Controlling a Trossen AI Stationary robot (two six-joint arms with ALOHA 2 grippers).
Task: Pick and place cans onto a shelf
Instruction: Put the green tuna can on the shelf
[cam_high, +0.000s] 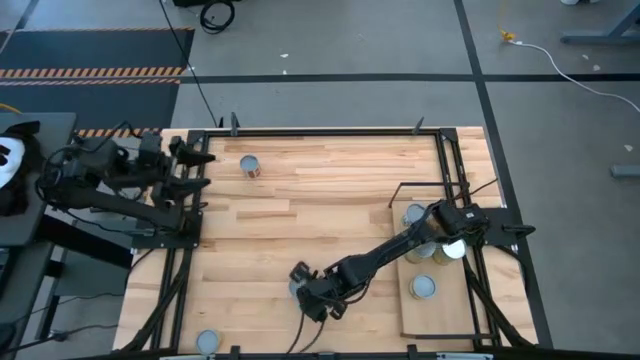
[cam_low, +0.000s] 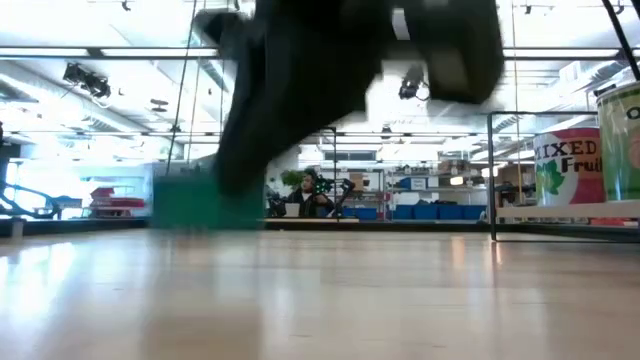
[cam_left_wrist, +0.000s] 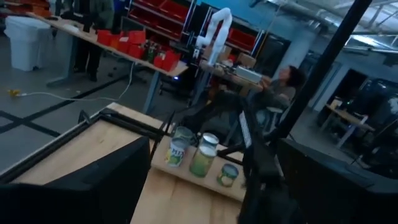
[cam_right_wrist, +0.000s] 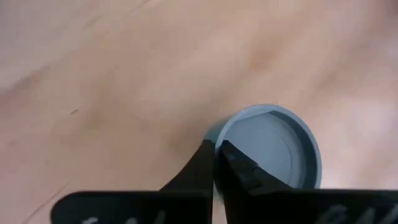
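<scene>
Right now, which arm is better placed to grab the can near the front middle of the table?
Right. The right tool hangs directly over that can, while the left tool waits by the table's left edge.

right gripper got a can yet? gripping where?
Yes. The right gripper is down at a grey-topped can, and its fingers clamp the rim.

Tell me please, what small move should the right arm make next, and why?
Probably lift the can, to carry it to the shelf. In the right wrist view the right gripper looks shut, with its tips pinching the can's rim. The left gripper waits at the table's left edge.
</scene>
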